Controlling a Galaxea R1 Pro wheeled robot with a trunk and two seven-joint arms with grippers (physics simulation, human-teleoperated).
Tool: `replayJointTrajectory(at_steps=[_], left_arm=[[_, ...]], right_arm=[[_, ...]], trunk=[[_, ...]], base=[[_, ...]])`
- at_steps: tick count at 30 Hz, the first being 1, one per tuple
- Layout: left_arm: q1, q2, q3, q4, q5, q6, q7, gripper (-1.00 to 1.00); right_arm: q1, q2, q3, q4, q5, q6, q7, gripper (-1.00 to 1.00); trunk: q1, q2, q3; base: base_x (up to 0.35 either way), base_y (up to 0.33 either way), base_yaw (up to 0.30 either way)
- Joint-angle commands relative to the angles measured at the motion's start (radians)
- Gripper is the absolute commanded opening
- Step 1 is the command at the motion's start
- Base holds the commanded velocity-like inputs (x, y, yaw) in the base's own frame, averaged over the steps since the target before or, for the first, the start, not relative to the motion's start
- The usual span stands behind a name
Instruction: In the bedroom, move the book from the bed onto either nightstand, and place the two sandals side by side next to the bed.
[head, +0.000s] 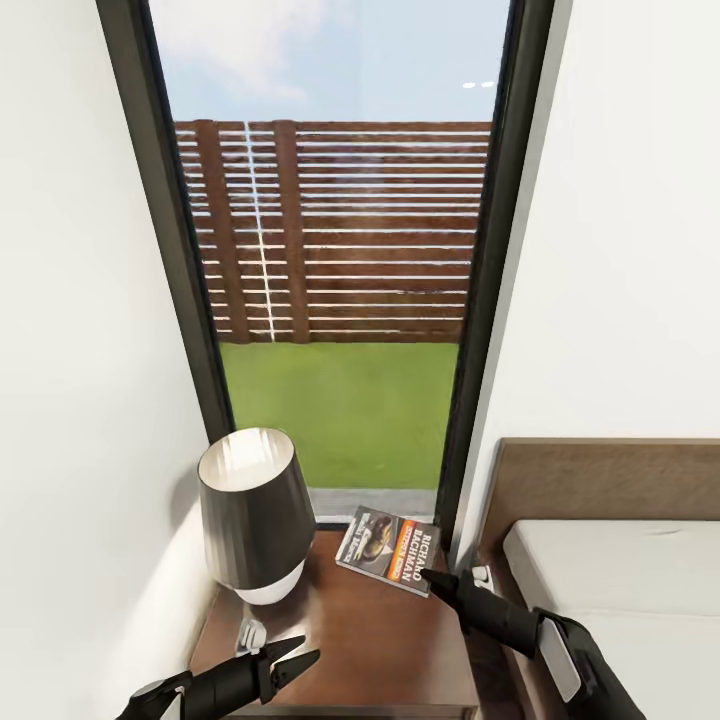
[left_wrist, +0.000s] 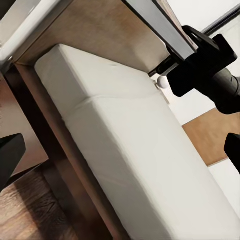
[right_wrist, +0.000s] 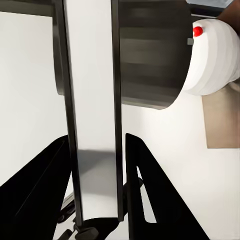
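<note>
The book (head: 390, 549), dark cover with an orange band, hangs tilted over the back of the dark brown nightstand (head: 380, 630). My right gripper (head: 432, 577) is shut on its near corner. In the right wrist view the book (right_wrist: 92, 100) runs edge-on between the two black fingers. I cannot tell whether it touches the top. My left gripper (head: 305, 652) is open and holds nothing, low over the nightstand's front left. The bed (head: 620, 570) lies to the right, its pale mattress (left_wrist: 130, 140) showing in the left wrist view. The two sandals are out of view.
A lamp (head: 255, 510) with a dark shade and white base stands on the nightstand's left half. Behind is a tall dark-framed window (head: 340, 250). White walls close in on the left and right.
</note>
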Motion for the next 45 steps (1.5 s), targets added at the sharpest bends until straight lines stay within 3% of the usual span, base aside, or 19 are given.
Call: replayJointTrajectory(at_steps=[1,45], left_arm=[[-0.001,0.001,-0.007,0.0,0.01,0.01,-0.001,1.0],[-0.001,0.001,-0.006,0.0,0.011,0.016,-0.007,1.0]], right_arm=[[-0.001,0.0,-0.002,0.0,0.0,0.004,0.003,-1.0],[-0.001,0.001,-0.001,0.001,0.003,0.002,0.003,-1.0]], trunk=[[0.004,-0.008,-0.004],[0.173,-0.316,-0.142]], base=[[0.0,0.0,0.0],[0.0,0.0,0.0]])
